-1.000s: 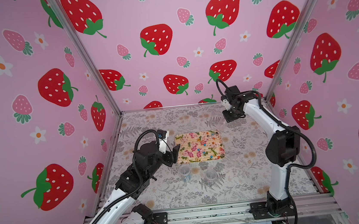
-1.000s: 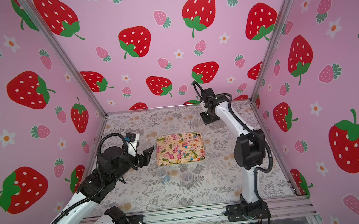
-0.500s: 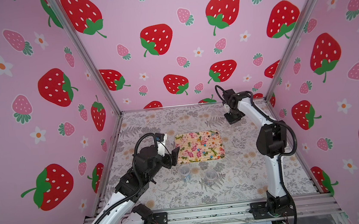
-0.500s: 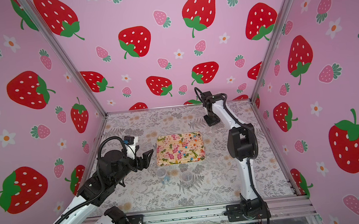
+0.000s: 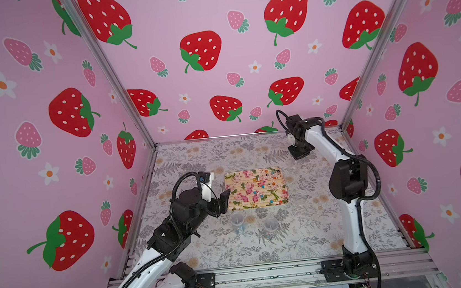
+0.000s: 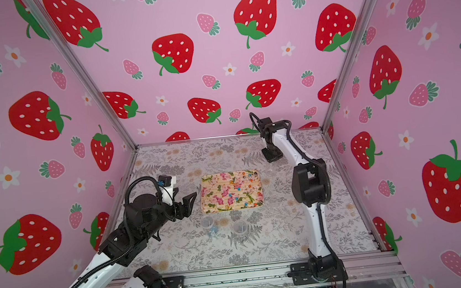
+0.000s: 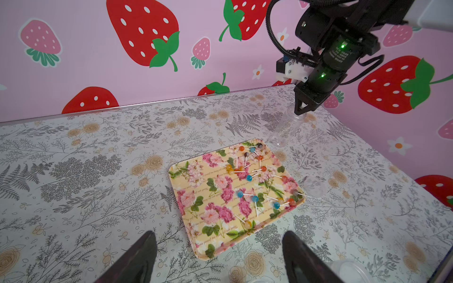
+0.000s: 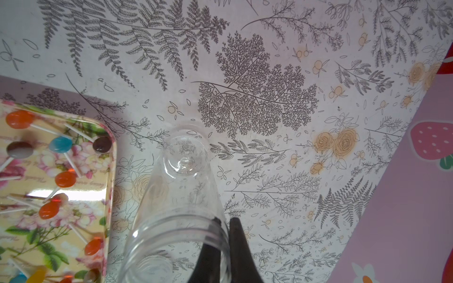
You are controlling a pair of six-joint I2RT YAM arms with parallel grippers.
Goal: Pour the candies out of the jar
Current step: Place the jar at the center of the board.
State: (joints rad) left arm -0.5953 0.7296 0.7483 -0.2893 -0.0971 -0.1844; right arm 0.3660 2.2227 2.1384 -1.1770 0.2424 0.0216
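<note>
Lowered right end effector [image 8: 225, 221] pinches the jar's [image 8: 181, 186] rim beside the candies' [image 7: 249, 178] tray [image 7: 196, 186]; left end effector [image 7: 218, 235] is spread.

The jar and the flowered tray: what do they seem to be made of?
The jar looks like clear glossy plastic, possibly glass: the printed tabletop shows through its wall and base. The tray looks like glossy printed plastic or metal, unclear which: a glare streak crosses its flowers.

A robot test booth, lab-style — pink strawberry-print walls [image 5: 210, 8] framed by bare metal posts [image 5: 115, 83], a left arm [image 5: 138, 277] and right arm [image 5: 349, 225] bolted to a slotted rail [image 5: 265, 275] fronting a leaf-patterned worktop [image 5: 196, 159].
</note>
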